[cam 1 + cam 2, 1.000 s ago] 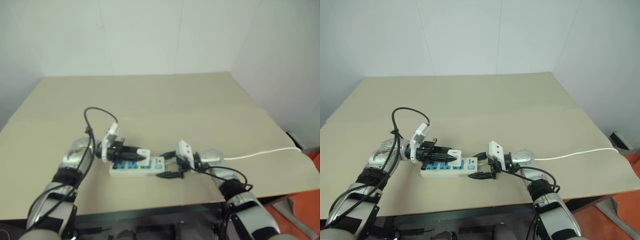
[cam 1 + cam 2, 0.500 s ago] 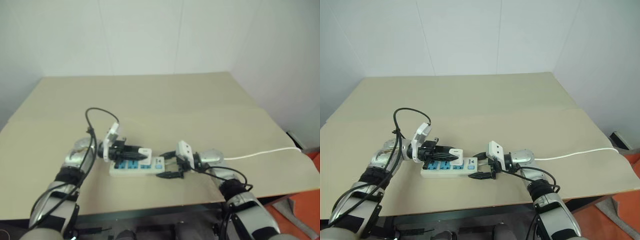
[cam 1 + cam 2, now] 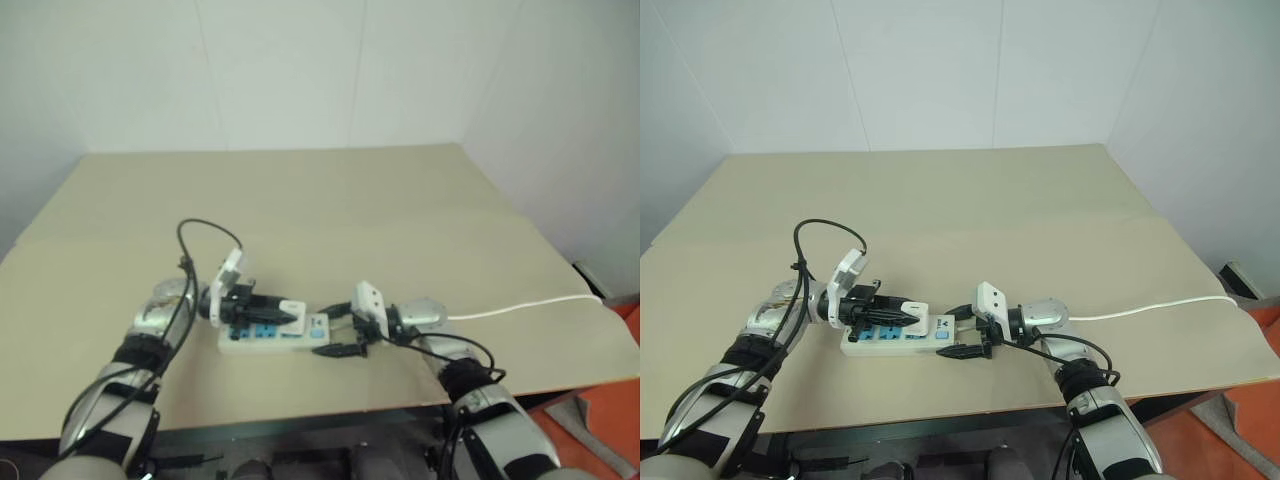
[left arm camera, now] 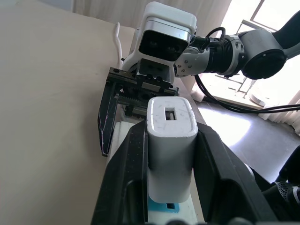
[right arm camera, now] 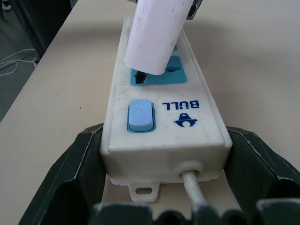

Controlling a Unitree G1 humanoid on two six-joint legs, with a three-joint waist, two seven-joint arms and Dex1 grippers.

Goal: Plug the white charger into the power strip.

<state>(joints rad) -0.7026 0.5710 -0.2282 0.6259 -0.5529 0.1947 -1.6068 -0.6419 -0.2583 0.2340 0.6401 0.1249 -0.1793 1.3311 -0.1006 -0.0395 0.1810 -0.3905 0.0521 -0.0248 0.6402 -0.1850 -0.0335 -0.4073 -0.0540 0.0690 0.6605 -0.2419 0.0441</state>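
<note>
White charger poised over the power strip's end socket.

The white charger (image 4: 170,140), a small rounded cube, sits lower centre, clamped in the left gripper (image 3: 902,312) above the blue socket nearest the switch (image 5: 140,115). The right gripper (image 3: 962,335) straddles the power strip (image 3: 895,341) at its cable (image 3: 1160,304) end, jaws clamped on it, on the tan table (image 3: 970,200).

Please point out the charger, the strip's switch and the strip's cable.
charger (image 4: 170,140), left wrist view, its white front face.
switch (image 5: 140,115), right wrist view, middle of the blue button.
cable (image 3: 1160,306), right eye view, its run across the table.
</note>
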